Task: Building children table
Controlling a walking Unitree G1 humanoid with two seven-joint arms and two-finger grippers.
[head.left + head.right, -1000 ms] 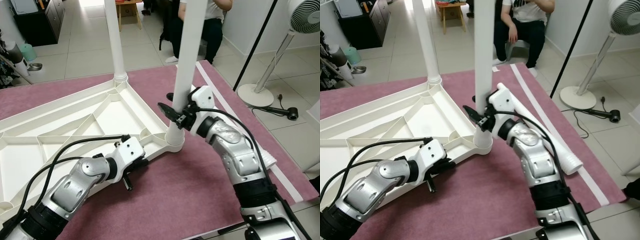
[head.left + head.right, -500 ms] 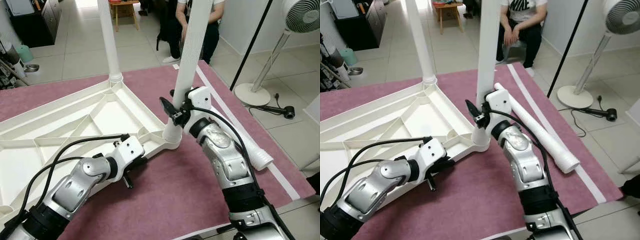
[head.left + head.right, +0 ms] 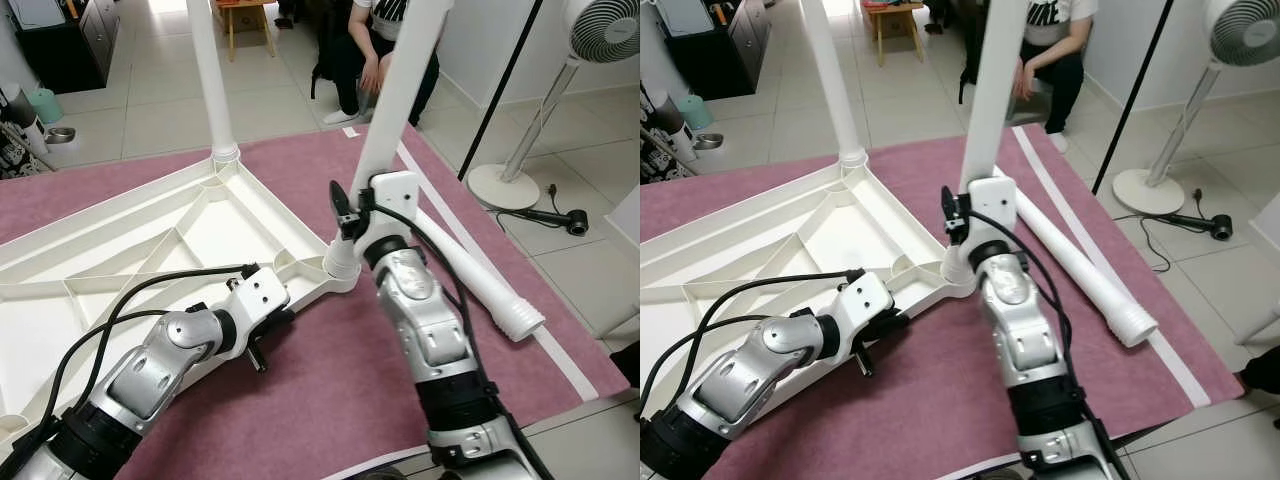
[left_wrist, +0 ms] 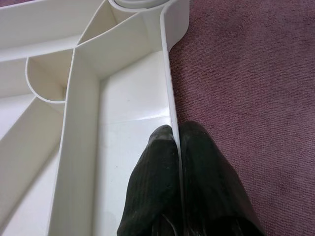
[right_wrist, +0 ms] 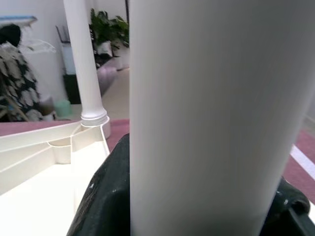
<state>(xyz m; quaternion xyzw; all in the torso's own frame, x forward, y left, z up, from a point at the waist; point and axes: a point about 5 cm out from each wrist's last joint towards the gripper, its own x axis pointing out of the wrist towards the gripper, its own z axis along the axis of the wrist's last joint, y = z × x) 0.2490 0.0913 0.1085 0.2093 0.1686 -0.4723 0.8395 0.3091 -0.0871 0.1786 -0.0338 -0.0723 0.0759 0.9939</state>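
Tabletop [image 3: 120, 270], white and inverted, lies on the maroon rug [image 3: 330, 390]. At 7 o'clock, the left gripper [image 4: 176, 147] is clenched on its near rim. At centre, the right gripper [image 3: 352, 218] grasps leg 1 [image 3: 392, 110], tilted in the corner socket. Leg 2 [image 3: 208, 75] stands upright at 11 o'clock. Leg 3 [image 3: 470, 275] lies at 3 o'clock. A seated person [image 3: 1045, 45] is at 12 o'clock.

You see: one white tabletop [image 3: 130, 260] upside down on one purple rug [image 3: 350, 390]; three table legs, two standing [image 3: 205, 80] [image 3: 395, 100], one lying [image 3: 480, 290]; one fan [image 3: 590, 40]; one seated person [image 3: 375, 40]; two grippers [image 3: 262, 345] [image 3: 345, 205].
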